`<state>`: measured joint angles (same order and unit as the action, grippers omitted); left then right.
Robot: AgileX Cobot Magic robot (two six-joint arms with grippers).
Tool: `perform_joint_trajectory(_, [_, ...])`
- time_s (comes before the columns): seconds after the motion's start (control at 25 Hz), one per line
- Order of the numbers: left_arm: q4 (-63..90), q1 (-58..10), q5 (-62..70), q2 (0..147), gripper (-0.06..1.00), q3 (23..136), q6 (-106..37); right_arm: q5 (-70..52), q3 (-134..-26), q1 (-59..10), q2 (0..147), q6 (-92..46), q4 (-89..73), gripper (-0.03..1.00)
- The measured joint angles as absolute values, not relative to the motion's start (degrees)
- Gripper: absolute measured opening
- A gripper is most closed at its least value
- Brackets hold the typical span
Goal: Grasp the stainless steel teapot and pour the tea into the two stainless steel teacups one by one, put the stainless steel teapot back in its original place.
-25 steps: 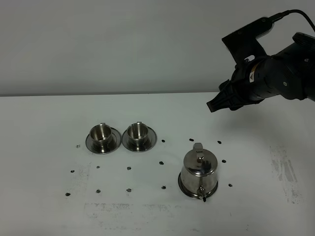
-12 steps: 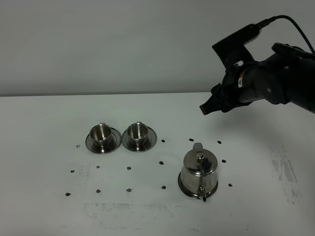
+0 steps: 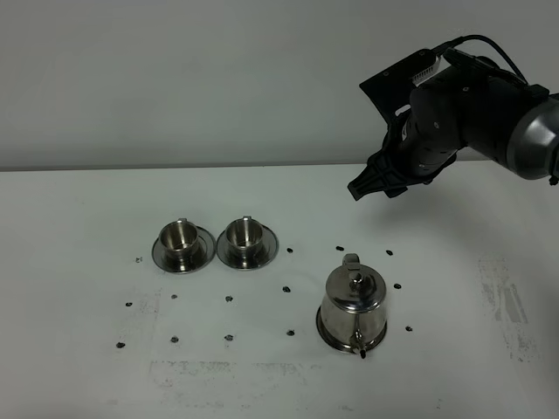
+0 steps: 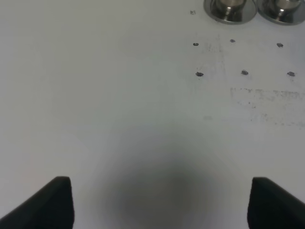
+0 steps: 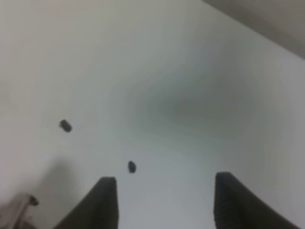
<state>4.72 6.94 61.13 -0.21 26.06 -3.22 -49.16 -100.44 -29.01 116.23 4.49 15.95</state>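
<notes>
The stainless steel teapot (image 3: 353, 302) stands on its round steel disc, the original place (image 3: 324, 333), at the front right of the table, spout toward the front. To the left, the two stainless steel teacups (image 3: 178, 236) (image 3: 243, 232) rest side by side on their saucers; both saucers show in the left wrist view (image 4: 228, 10) (image 4: 282, 11). My right gripper (image 3: 360, 188) (image 5: 164, 200) hangs open and empty in the air, behind and above the teapot. My left gripper (image 4: 162, 202) is open over bare table. No tea is visible.
The white table (image 3: 87, 367) carries a grid of small dark marks (image 3: 229, 299) around the cups and teapot. A scuffed patch (image 3: 507, 305) lies at the right. A grey wall (image 3: 175, 78) backs the table.
The right arm has swung left, its wrist turning; the gripper stays open. Teapot and cups have not moved.
</notes>
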Motion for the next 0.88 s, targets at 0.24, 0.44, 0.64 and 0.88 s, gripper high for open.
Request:
perform_joint_trajectory(0.24, [4.72, 6.94, 61.13, -0.21, 0.73, 26.06, -3.22, -48.9, -100.57, -31.26, 116.66, 3.66, 8.78, 0.44])
perform_joint_trajectory(0.44, [4.72, 6.94, 61.13, -0.21, 0.73, 26.06, -3.22, -47.32, -100.63, -35.05, 116.71, 2.02, 9.42, 0.44])
perform_joint_trajectory(0.64, [4.72, 6.94, 61.13, -0.21, 0.73, 26.06, -3.22, -44.96, -100.87, -37.21, 119.08, -0.43, 10.72, 0.47])
perform_joint_trajectory(0.88, [4.72, 6.94, 61.13, -0.21, 0.73, 26.06, -3.22, -44.92, -100.87, -37.94, 122.75, -4.59, 11.13, 0.47])
